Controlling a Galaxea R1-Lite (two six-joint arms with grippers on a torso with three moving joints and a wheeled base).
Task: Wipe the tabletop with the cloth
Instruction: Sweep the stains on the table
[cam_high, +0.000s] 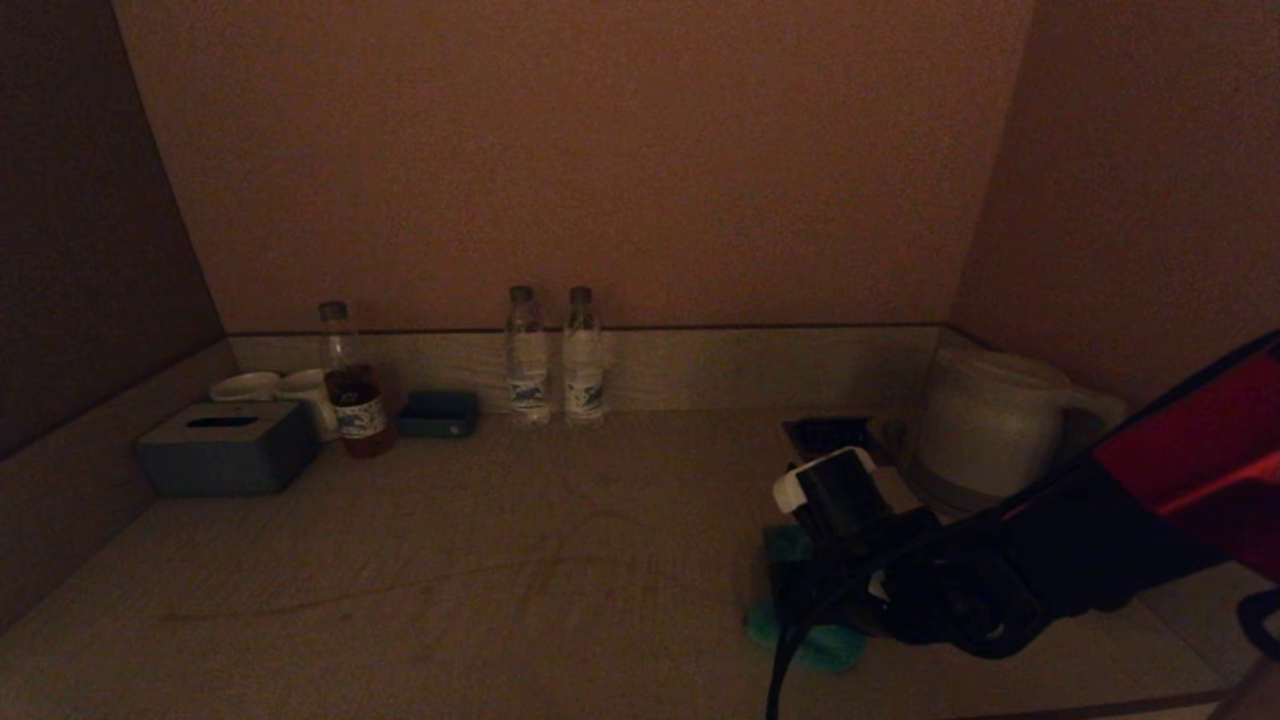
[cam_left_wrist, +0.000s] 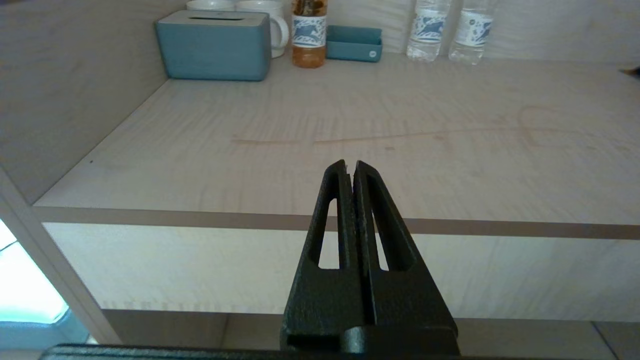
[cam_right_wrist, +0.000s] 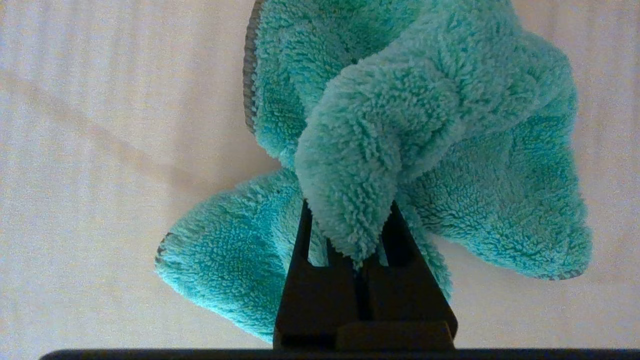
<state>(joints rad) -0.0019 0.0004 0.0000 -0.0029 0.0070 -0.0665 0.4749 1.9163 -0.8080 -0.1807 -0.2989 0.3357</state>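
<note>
A fluffy teal cloth (cam_right_wrist: 400, 130) lies bunched on the light wooden tabletop (cam_high: 480, 560). My right gripper (cam_right_wrist: 350, 215) is shut on a fold of the cloth and points down at the table. In the head view the cloth (cam_high: 810, 640) shows under the right arm, at the front right of the tabletop. My left gripper (cam_left_wrist: 350, 165) is shut and empty, held in front of the table's front edge, off the surface. It does not show in the head view.
A grey-blue tissue box (cam_high: 228, 448), white cups (cam_high: 290, 388), a tea bottle (cam_high: 352, 385) and a small blue tray (cam_high: 438, 412) stand at the back left. Two water bottles (cam_high: 555, 358) stand by the back wall. A white kettle (cam_high: 990, 420) stands at the back right. Faint brown streaks (cam_left_wrist: 390, 137) cross the tabletop.
</note>
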